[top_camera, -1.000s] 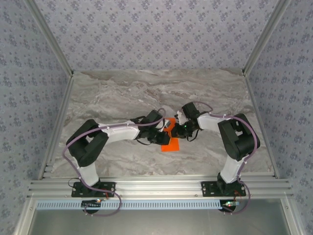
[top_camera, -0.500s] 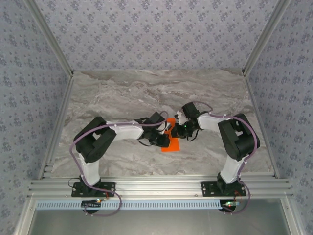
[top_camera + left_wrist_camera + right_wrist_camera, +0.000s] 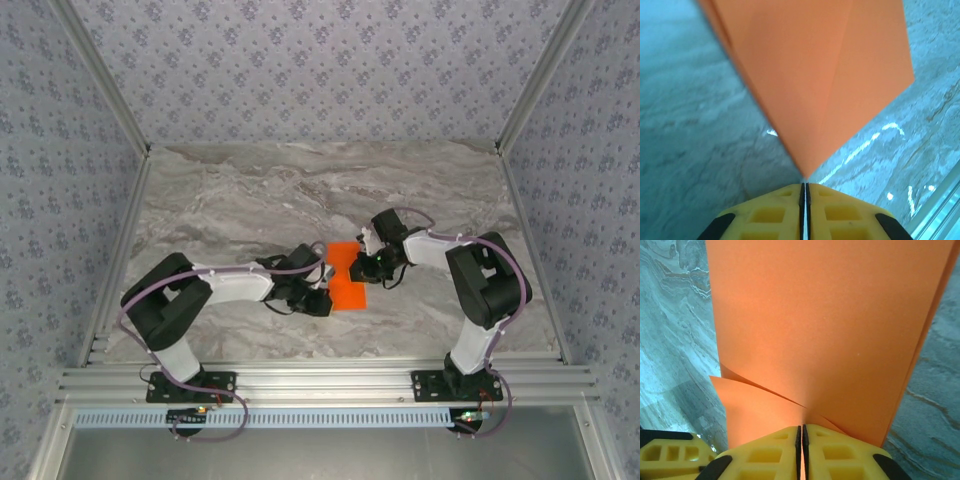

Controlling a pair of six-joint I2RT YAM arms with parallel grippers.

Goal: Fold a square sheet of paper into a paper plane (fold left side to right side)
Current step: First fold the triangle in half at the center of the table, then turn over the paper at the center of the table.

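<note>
The square sheet of paper (image 3: 347, 292) is bright orange-red and sits mid-table between my two grippers, bent over with one layer above another. My left gripper (image 3: 320, 300) is at its lower left. In the left wrist view a pointed corner of the paper (image 3: 825, 75) tapers down into the slit of my left gripper (image 3: 804, 186), whose jaws are pressed together. My right gripper (image 3: 369, 267) is at the sheet's right edge. In the right wrist view two curling layers of the paper (image 3: 830, 330) run into my right gripper (image 3: 802, 428), shut on them.
The grey marbled tabletop (image 3: 250, 190) extends behind and to both sides of the paper. Patterned walls enclose it at the back and sides. An aluminium rail (image 3: 320, 380) carrying the arm bases runs along the near edge.
My left gripper has pulled back toward the lower left, and more of the orange sheet now shows between the grippers. The right arm has stayed in place.
</note>
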